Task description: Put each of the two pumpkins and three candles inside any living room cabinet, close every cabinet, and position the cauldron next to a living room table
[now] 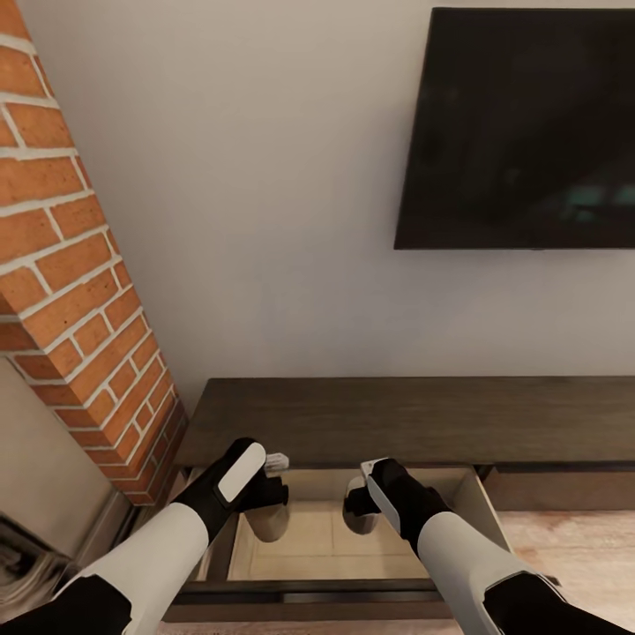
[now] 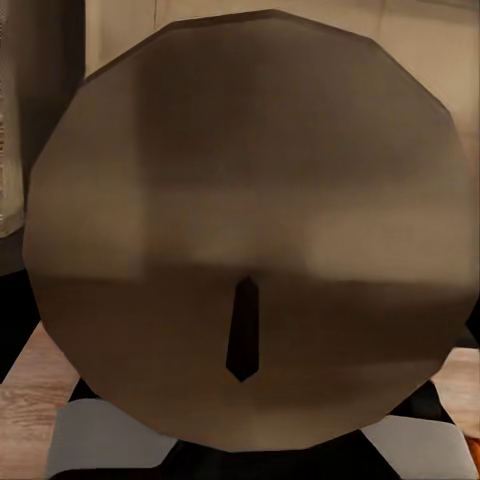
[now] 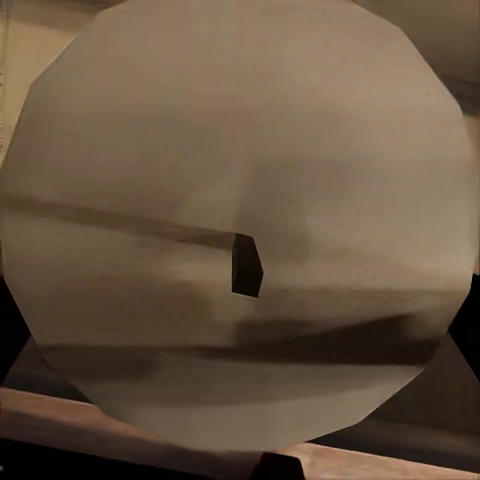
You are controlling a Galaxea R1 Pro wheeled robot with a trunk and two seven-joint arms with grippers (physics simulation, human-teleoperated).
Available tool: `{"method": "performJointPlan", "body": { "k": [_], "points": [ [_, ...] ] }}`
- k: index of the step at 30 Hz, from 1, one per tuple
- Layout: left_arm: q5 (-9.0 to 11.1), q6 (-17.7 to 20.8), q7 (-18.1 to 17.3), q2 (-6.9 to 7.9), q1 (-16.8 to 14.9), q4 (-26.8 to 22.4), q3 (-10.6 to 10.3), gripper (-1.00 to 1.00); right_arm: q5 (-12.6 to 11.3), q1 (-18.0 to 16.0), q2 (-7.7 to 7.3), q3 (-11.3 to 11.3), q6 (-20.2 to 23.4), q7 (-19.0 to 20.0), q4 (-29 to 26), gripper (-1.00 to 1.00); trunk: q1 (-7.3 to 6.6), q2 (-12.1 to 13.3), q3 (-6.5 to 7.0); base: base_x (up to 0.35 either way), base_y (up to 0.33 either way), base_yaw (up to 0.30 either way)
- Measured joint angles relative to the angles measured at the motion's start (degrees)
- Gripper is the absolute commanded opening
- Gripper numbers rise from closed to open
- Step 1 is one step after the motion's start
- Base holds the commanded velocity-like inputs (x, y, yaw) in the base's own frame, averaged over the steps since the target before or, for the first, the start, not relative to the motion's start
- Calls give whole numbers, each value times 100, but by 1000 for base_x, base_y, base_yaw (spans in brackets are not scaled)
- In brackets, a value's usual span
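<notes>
The dark-brown cabinet (image 1: pixel 414 419) runs along the wall, with one drawer (image 1: pixel 335 551) pulled out below me, its tan inside showing. My left gripper (image 1: pixel 277 479) is shut on a pale candle (image 1: pixel 268 522) hanging over the drawer's left part. My right gripper (image 1: pixel 358 490) is shut on another candle (image 1: pixel 358 519) over the drawer's middle. Each wrist view looks onto a round candle top with its dark wick: the left candle (image 2: pixel 250 200) and the right candle (image 3: pixel 240 150). The pumpkins and the cauldron are out of view.
A brick fireplace column (image 1: pixel 70 291) rises at the left, close to the drawer's left side. A dark TV (image 1: pixel 520 132) hangs on the wall above the cabinet. Light wood floor (image 1: pixel 573 547) lies to the drawer's right. The drawer's dark front panel (image 1: pixel 309 598) is nearest me.
</notes>
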Motion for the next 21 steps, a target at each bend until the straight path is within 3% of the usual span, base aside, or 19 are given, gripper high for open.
{"method": "performJointPlan", "body": {
  "k": [13,21],
  "points": [
    [24,-12,-12,-14,13,-60,-10,-100,-3,0,5,20,15,59,-34,-100,0,0,-112,0,0,113],
    [26,-8,-5,-29,8,-116,-10,-100,7,0,-18,14,22,52,-49,-100,0,0,-134,0,0,20]
  ]
}}
